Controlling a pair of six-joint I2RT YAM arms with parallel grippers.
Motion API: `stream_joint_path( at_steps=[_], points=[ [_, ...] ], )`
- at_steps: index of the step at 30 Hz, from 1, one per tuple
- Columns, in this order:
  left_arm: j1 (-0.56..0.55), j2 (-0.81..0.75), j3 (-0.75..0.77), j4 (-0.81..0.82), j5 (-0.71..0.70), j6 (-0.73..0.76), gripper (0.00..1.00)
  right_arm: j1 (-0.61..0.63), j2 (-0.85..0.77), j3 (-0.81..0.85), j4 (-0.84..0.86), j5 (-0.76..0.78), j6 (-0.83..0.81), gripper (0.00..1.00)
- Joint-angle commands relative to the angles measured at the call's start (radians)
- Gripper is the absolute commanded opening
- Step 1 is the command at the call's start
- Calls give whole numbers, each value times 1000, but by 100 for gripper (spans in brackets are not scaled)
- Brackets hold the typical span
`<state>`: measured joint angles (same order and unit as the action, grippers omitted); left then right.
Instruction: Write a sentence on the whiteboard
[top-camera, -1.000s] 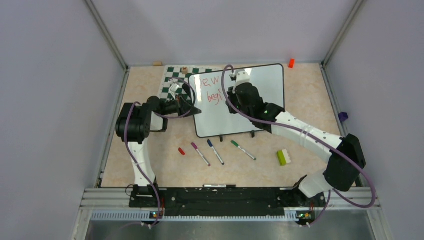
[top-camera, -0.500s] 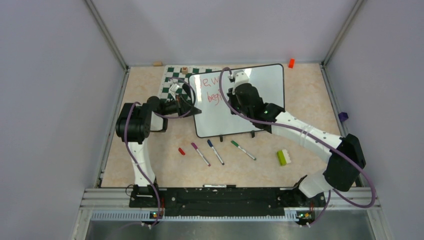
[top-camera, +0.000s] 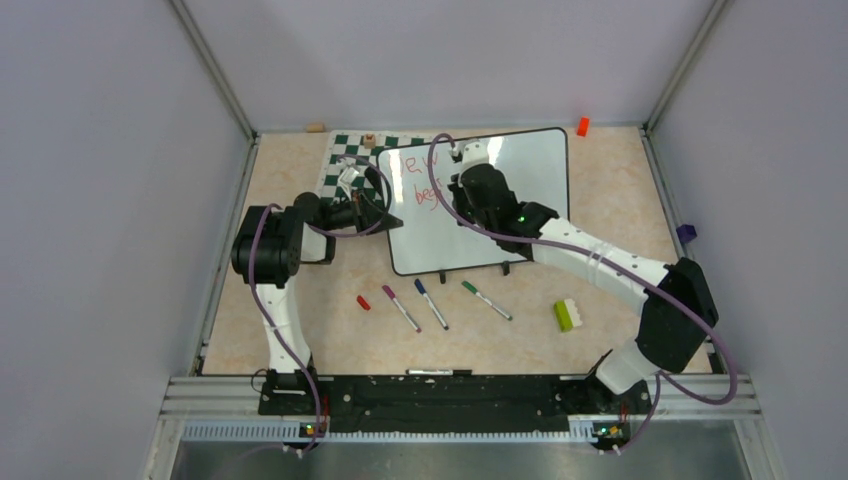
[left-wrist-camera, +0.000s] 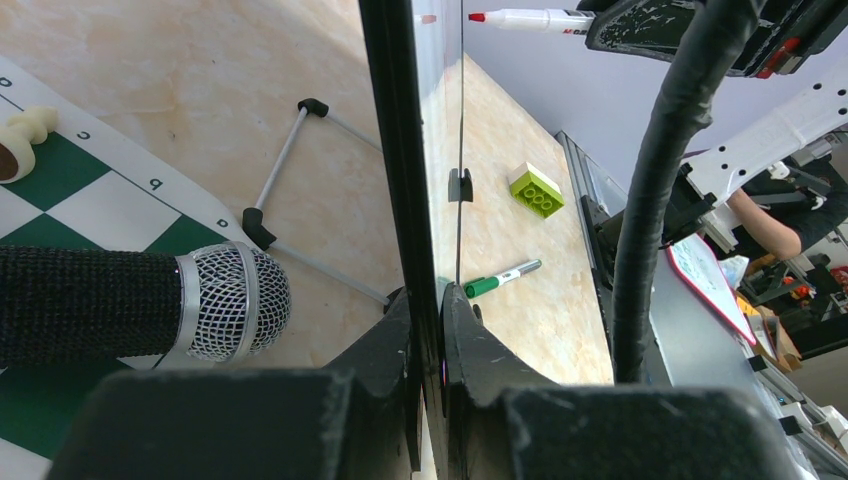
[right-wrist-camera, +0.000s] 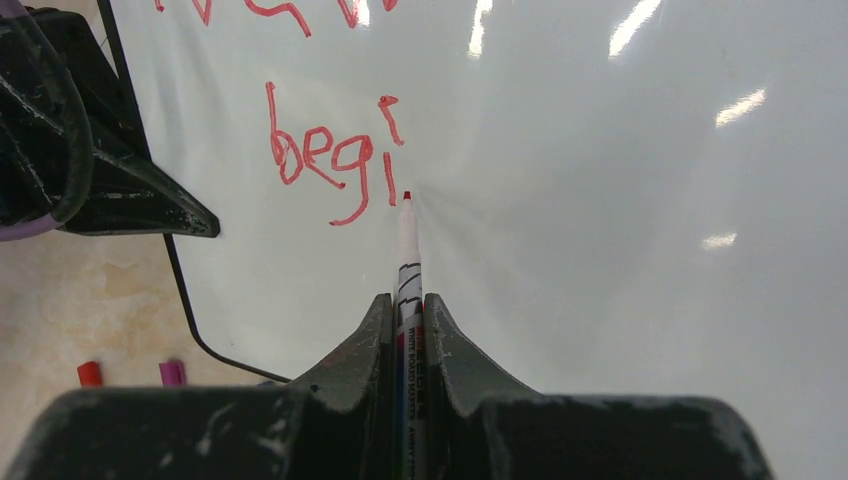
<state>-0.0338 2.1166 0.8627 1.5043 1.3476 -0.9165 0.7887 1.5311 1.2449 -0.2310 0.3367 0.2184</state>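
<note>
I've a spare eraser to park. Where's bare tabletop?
Bare table lies between the whiteboard and the right wall, near the orange block, and left of the chess mat. The strip in front of the whiteboard is crowded: loose markers, a green brick, the right arm overhead.

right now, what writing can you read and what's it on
"begi": red, second line of the sentence on the whiteboard.
"ew": its top line, rest hidden.
"c", "p" (likely a b): chessboard mat border.
"WHITE BOARD MARKER", barely legible: red marker barrel.
</note>
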Motion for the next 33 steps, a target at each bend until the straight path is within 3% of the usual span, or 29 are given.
stream_joint_path(
  at_steps=[1, 33],
  points=[
    [2, -2, 4, 116, 20, 155, 0, -10, 11, 68, 34, 5, -12, 0],
    [1, -3, 5, 116, 22, 155, 0, -9, 81, 99, 33, 70, -16, 0]
  ],
)
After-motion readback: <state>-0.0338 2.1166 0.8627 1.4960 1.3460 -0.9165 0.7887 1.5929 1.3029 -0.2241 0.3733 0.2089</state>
